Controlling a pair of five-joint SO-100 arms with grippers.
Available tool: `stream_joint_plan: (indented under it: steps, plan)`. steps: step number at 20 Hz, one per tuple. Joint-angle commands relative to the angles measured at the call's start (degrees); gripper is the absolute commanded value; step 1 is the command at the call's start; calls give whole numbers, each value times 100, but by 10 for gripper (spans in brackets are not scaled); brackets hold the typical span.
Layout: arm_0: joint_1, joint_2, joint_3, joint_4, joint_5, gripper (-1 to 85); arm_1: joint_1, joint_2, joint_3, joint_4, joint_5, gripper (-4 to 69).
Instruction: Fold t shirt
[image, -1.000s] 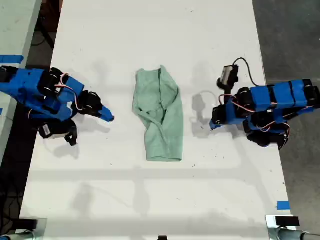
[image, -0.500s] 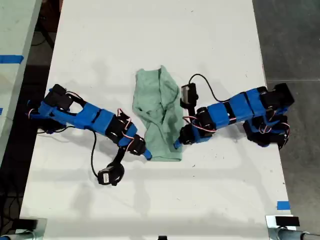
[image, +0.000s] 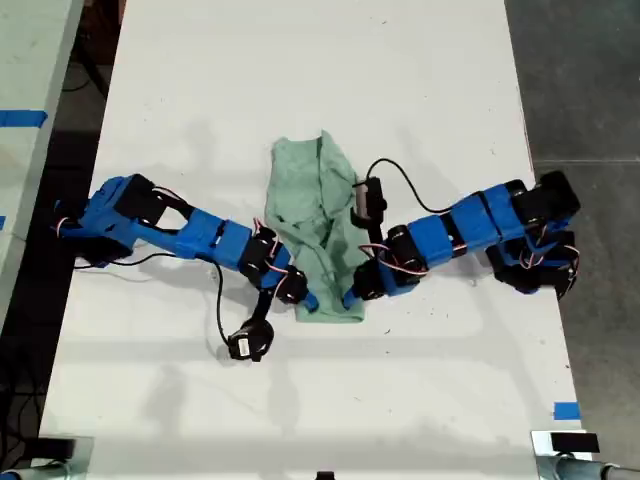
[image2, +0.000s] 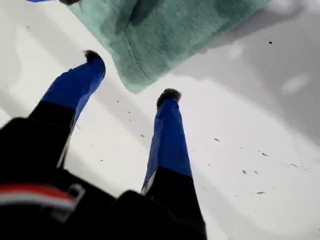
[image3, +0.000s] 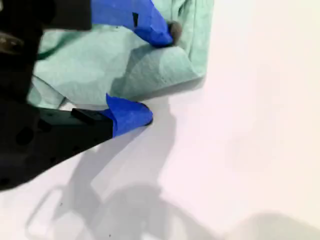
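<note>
White table (image: 300, 90) fills frame; dark floor (image: 580, 80) at exterior view's right. T shirt (image: 315, 225) centre. First end effector (image2: 131, 75) wide at hem corner; second end effector (image3: 150, 75) wide, straddling fold.

exterior view: straight overhead, sees most of the table (image: 200, 90).
first wrist view: close, looking down along my first gripper (image2: 131, 75).
second wrist view: closer, over my second gripper (image3: 150, 75).
shared: t shirt (image: 315, 215) corner edges.

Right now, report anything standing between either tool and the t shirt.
Nothing visible does. My first tool is open, with a corner of the t shirt just ahead of its fingertips and only bare table around it. My second tool, open, straddles a corner, one finger over the cloth.
</note>
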Motion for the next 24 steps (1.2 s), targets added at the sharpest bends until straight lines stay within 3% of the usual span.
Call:
stream_joint_plan:
  steps: [1,14,15,16,17,20,24]
  plan:
    - [-141,-79,-316,-114,-325,0,-158,53,-413,-105,-35,238]
    - [237,26,-369,-281,-334,0,-229,-1002,-853,-598,-176,235]
    - [308,26,-378,-316,-334,0,-193,-1107,-844,-650,-237,204]
    - [413,44,-387,-325,-369,0,-176,-1195,-809,-686,-237,40]
    - [519,88,-387,-316,-422,0,-176,-1248,-773,-765,-229,-2]
    - [800,308,-387,-246,-483,0,-316,-1354,-1046,-703,-193,-2]
    - [1081,940,-387,-167,-448,0,-562,-1573,-2540,-185,-431,-2]
